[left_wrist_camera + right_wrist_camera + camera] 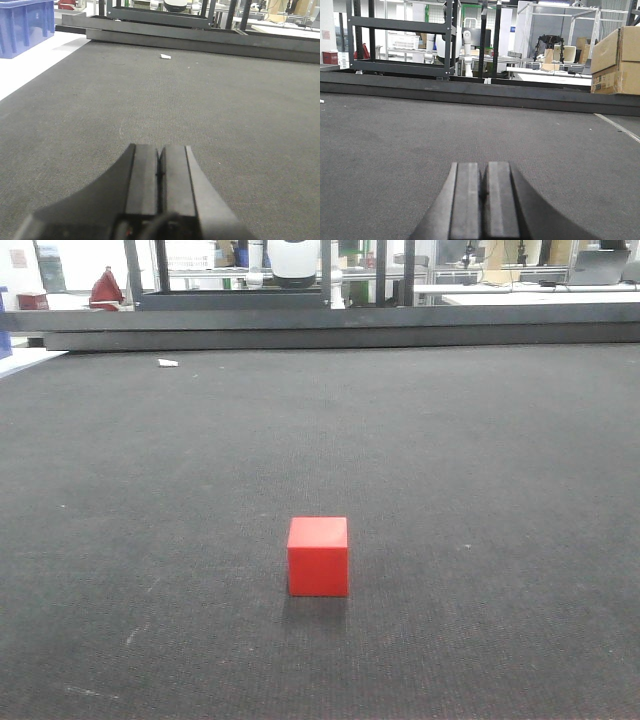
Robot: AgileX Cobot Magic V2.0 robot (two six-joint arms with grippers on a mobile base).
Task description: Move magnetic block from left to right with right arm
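The magnetic block (318,556), a small plain red cube, rests alone on the dark mat in the front view, near the lower middle. Neither arm shows in that view. In the left wrist view my left gripper (159,148) hovers low over bare mat with its two fingers pressed together and nothing between them. My right gripper (484,165), seen from the right wrist, is likewise shut and empty over bare mat. The block appears in neither wrist view.
A dark raised ledge (340,328) bounds the mat's far side, with shelving frames behind it. A white scrap (167,363) lies far left on the mat. A blue crate (25,25) stands on the white surface at left. Cardboard boxes (616,60) stand at right.
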